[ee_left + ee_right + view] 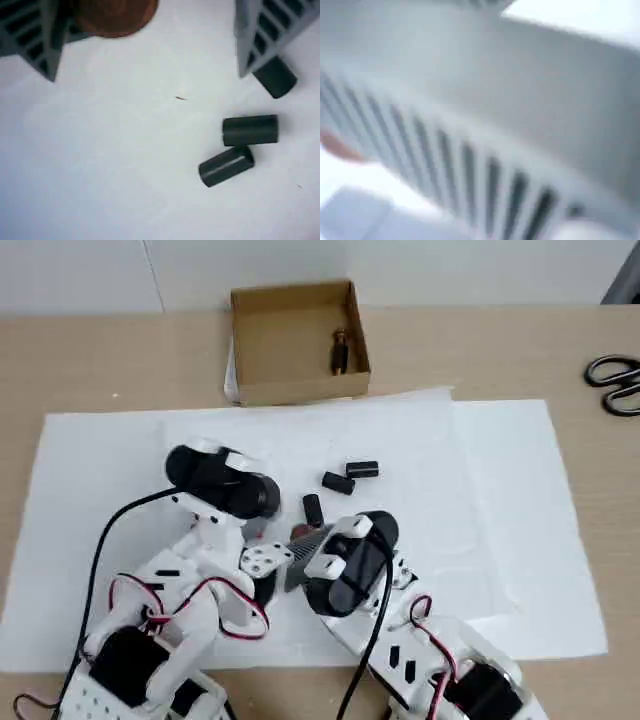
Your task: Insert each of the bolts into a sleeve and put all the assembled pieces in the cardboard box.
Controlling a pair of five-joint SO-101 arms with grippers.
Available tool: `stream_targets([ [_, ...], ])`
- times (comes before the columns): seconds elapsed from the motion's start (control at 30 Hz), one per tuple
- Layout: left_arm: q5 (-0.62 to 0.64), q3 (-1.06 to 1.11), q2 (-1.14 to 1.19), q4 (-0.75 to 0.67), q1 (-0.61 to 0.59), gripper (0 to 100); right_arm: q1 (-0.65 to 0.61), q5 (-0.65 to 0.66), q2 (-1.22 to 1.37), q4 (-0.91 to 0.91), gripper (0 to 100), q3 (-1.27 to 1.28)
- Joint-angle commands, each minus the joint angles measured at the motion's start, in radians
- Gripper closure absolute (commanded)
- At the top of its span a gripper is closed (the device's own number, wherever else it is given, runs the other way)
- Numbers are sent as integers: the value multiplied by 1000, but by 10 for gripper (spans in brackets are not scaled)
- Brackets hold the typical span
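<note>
Three black cylindrical sleeves point(338, 482) lie loose mid-frame in the high view; the spread-open left gripper point(145, 75) could nudge the nearest one rolling. Right gripper point(300, 552): grip cannot be told.

The high view looks steeply down on the table point(100, 350) from above the arms point(200, 570) at its lower edge, cardboard box point(262, 340) upper centre. The left wrist view hangs close over the white sheet point(125, 165), sharing three black sleeves point(249, 130) with the high view. The right wrist view nearly touches a grey ribbed surface point(470, 165).
</note>
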Motion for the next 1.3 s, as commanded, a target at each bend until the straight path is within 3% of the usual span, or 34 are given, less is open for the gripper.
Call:
stream_targets([
  [0.0,-72,-24,8,-28,-89,782,7,12,-10,-8,994,-63],
  [0.33,23,-228,40,-17,-98,782,7,9,-10,-16,994,-15],
  [0.6,146,-498,215,89,-104,782,8,9,-10,-16,994,12],
  [0.67,155,-550,255,84,-118,782,41,9,-5,-36,994,17],
  [0.93,238,-693,512,94,-365,783,288,-28,81,-216,994,64],
  [1.07,242,-760,626,138,-384,783,403,-140,262,-317,994,11],
  [1.27,241,-921,838,270,-390,783,456,-249,657,-338,994,-247],
])
